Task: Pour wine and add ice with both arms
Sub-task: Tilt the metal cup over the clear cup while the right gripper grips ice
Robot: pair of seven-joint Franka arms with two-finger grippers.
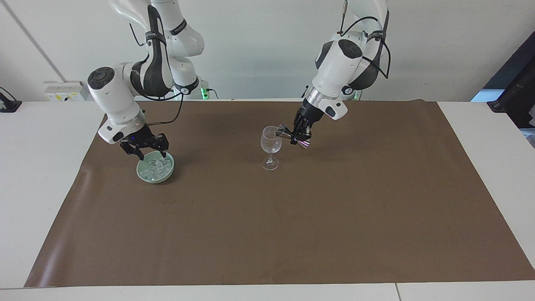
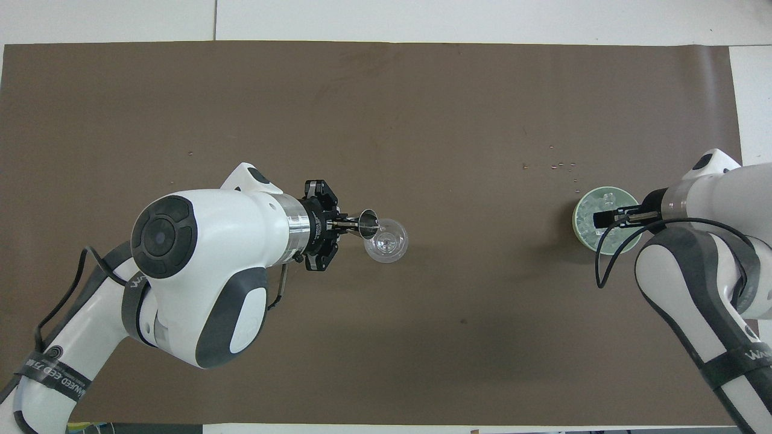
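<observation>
White table under a brown mat

A brown mat (image 1: 292, 217) is covering most of the white table (image 1: 37, 175); a clear wine glass (image 1: 271, 147) is standing on it mid-table, a green bowl (image 1: 144, 174) of ice (image 1: 158, 166) sitting toward the right arm's end.

Right hand (image 2: 603, 218) hides part of ice (image 2: 584, 224); arm bases cut off.
</observation>
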